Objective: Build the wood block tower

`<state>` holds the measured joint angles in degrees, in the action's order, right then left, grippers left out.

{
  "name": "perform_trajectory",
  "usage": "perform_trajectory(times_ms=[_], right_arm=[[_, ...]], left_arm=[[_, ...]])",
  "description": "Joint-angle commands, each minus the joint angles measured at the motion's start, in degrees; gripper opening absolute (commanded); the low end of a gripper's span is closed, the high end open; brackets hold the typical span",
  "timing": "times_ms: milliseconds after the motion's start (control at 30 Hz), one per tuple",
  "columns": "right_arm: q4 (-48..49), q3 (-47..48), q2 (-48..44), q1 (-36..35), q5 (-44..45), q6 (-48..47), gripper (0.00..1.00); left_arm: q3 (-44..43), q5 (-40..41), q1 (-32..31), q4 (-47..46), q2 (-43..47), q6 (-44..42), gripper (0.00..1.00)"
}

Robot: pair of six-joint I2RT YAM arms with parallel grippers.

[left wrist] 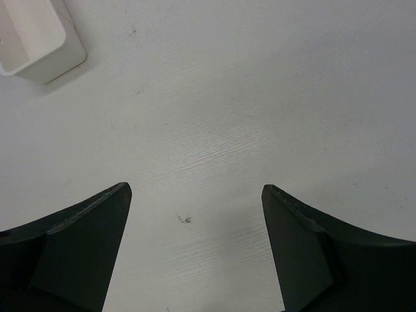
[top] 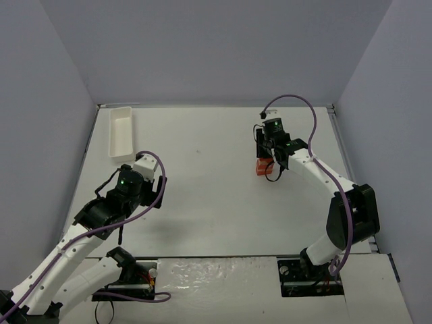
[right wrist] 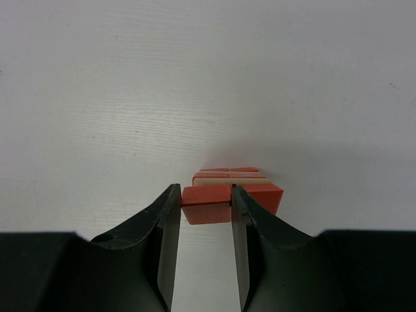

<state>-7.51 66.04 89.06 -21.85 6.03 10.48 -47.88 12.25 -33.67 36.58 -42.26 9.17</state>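
Observation:
The wood block tower (top: 262, 167) is a small stack of red cubes with a pale tan layer (right wrist: 227, 182), standing right of the table's centre. My right gripper (top: 263, 159) is down at it. In the right wrist view my right gripper (right wrist: 206, 196) is shut on a red block (right wrist: 207, 205) at the stack's near left, beside another red block (right wrist: 261, 195). The fingers touch both of its sides. My left gripper (top: 140, 162) is far to the left, open and empty (left wrist: 195, 195) above bare table.
A long white tray (top: 121, 131) lies at the back left, just beyond my left gripper; its corner shows in the left wrist view (left wrist: 36, 45). Grey walls close in the table on three sides.

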Motion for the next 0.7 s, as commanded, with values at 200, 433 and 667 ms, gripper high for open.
perform_trajectory(times_ms=[200, 433, 667], right_arm=[[2.76, -0.35, -0.06, -0.57, 3.46, 0.91, 0.14], [2.86, -0.3, 0.06, -0.57, 3.3, 1.04, 0.2], [2.94, -0.39, 0.24, -0.69, 3.5, 1.21, 0.28]], left_arm=[[-1.78, -0.12, 0.42, -2.95, 0.16, -0.59, 0.79], [-1.78, -0.12, 0.36, -2.93, 0.24, -0.56, 0.79], [-1.74, -0.21, 0.36, -2.92, 0.29, -0.6, 0.79]])
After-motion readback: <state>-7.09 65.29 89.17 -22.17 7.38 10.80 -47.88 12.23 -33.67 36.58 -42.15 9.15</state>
